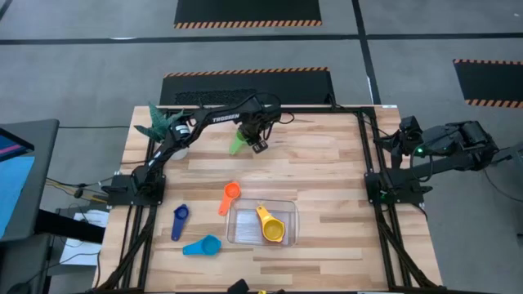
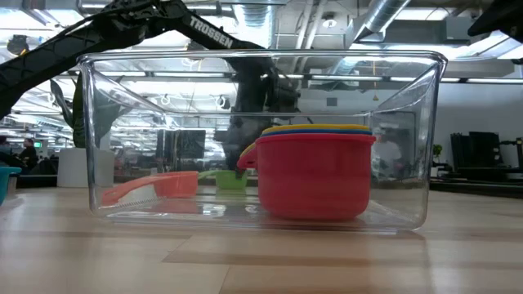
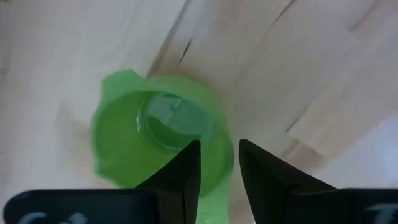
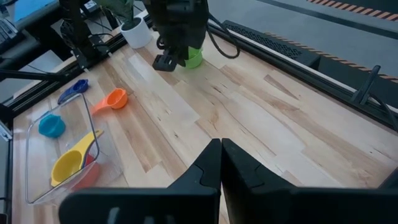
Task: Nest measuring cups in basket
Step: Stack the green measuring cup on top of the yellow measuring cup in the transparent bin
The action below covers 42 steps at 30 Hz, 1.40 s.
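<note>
Nearest the lower edge of the high view lies the light blue cup (image 1: 206,245), left of the basket (image 1: 290,222) on the wooden tabletop (image 1: 327,171). The navy cup (image 1: 179,218) lies a little above it, farther left. The clear basket sits at lower centre of that frame and holds a stack of cups: the low view shows the red cup (image 2: 315,175) outermost, with blue and yellow rims just above its edge, and from overhead the yellow cup (image 1: 270,227) shows on top, its handle pointing to the upper left. The orange cup (image 1: 230,196) lies just outside the basket's upper left corner.

Farther up, in the upper centre of the high view, the left tool (image 1: 255,140) is down at the green cup (image 1: 238,144). In the left wrist view its two dark fingers (image 3: 180,180) stand slightly apart with the green cup's rim between them, closing on it, the cup upright on the wood.

A white plant pot (image 1: 178,149) with a green plant stands at the upper left corner.

The right tool (image 4: 221,163) hangs off the tabletop's right edge, fingers pressed together, holding nothing.
</note>
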Motion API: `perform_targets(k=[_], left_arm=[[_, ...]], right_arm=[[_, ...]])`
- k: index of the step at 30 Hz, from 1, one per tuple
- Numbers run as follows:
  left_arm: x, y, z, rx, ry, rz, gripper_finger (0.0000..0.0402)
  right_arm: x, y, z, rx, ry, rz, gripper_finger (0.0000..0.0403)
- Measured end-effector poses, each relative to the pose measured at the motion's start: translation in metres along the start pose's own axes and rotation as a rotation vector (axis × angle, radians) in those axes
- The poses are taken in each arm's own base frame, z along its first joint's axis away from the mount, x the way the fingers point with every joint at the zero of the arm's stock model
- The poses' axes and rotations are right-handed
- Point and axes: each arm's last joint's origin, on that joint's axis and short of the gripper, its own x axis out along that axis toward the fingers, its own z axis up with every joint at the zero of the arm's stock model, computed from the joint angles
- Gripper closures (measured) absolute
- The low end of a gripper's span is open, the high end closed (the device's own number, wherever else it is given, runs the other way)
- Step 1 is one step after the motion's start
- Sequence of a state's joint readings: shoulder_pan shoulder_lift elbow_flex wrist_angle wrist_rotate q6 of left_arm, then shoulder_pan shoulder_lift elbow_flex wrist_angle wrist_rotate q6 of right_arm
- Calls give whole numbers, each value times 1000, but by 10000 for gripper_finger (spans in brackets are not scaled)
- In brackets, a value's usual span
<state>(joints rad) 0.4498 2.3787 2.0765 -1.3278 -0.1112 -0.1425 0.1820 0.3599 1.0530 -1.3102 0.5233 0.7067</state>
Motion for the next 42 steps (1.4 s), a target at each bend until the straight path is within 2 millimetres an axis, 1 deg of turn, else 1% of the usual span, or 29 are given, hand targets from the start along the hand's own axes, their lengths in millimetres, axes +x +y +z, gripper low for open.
perform_targets(k=[3, 7, 9, 11, 12, 15, 18, 19, 21, 24, 27, 29, 32, 34, 36, 39, 42], left_arm=[[6, -1, 2, 2, -22, -17, 303], [12, -4, -2, 41, 16, -92, 310], [12, -5, -4, 52, 40, -122, 336], [12, -7, -6, 58, 65, -145, 379], [11, -8, -7, 59, 67, -153, 389], [1, -14, -9, 69, 90, -200, 398], [-19, -28, -11, 104, 82, -276, 399], [-28, -35, -12, 121, 78, -310, 399], [-50, -52, -13, 179, 38, -445, 400], [-84, -86, -21, 292, -40, -594, 400], [-108, -124, -40, 411, -128, -670, 401], [-118, -150, -58, 491, -136, -658, 401], [-128, -186, -87, 608, -157, -531, 401], [-131, -207, -106, 693, -191, -392, 401], [-132, -225, -123, 762, -228, -235, 401], [-133, -243, -141, 822, -296, -37, 401], [-135, -253, -150, 915, -342, 42, 401]], right_arm=[[0, 0, 0, 0, 0, 0, 377], [0, 0, 0, 0, 0, 0, 377], [0, 0, 0, 1, 0, 0, 377], [0, 0, 0, 1, 0, 0, 377], [0, 0, 0, 1, 0, 0, 377], [0, 0, 0, 1, -1, 0, 377], [0, 0, 0, 2, -2, 1, 377], [0, 0, 0, 4, -4, 3, 377], [0, 0, 1, 6, -6, 5, 377], [0, 0, 1, 6, -6, 5, 377], [0, 0, 1, 7, -6, 5, 377], [0, 1, 1, 7, -6, 5, 377], [0, 0, 1, 7, -6, 5, 377], [0, 0, 1, 7, -6, 5, 377], [0, 0, 1, 7, -6, 5, 377], [0, 0, 1, 6, -6, 5, 377], [0, 0, 1, 6, -6, 4, 377]])
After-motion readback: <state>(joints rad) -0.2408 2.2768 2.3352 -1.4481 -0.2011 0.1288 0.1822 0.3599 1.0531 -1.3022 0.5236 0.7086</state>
